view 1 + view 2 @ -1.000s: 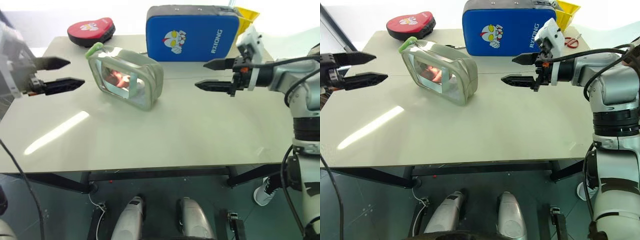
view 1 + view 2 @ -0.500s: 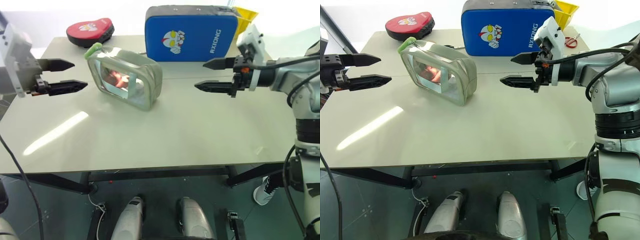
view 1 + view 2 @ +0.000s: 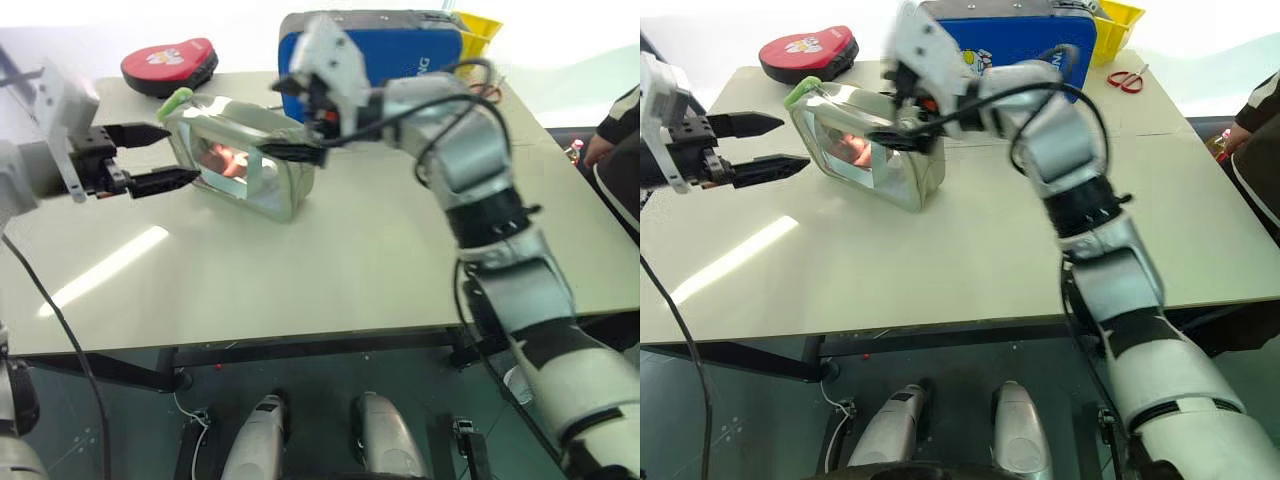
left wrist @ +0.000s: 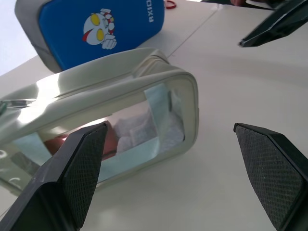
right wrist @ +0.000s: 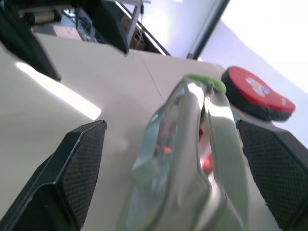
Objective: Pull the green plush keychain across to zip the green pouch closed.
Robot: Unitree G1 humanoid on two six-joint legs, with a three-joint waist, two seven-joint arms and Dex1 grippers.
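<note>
On the pale beige desk (image 3: pixel 330 270) we see the scene laid out from left to right. At the far left our left pincer (image 3: pixel 163 157) hangs level just above the desk, its two black fingers spread wide and holding nothing, the tips aimed at the left end of the pouch and just short of it. Behind it, near the desk's far edge, lies a flat red rounded case with a cartoon print (image 3: pixel 169 63). Next comes the boxy pale sage-green pouch with clear plastic window panels (image 3: pixel 245 155), standing on the desk at a slant with one window facing us; something reddish shows through the plastic. Its top zipper is parted along the ridge in the right wrist view. The small lime-green fuzzy plush keychain (image 3: pixel 176 101) sits at the pouch's upper left corner, at the end nearest the left pincer, untouched by either pincer. Our right pincer (image 3: pixel 296 120) reaches across over the right part of the pouch, fingers spread wide, one above the ridge and one in front of the window side; we cannot tell whether either finger touches the pouch. Behind the right arm stands a large blue padded case with a cartoon hero print (image 4: pixel 94 31). Farther right are a yellow bin (image 3: pixel 1114 20) and red-handled scissors (image 3: pixel 1124 81). At the right edge a person's dark sleeve (image 3: pixel 620 150) shows.
</note>
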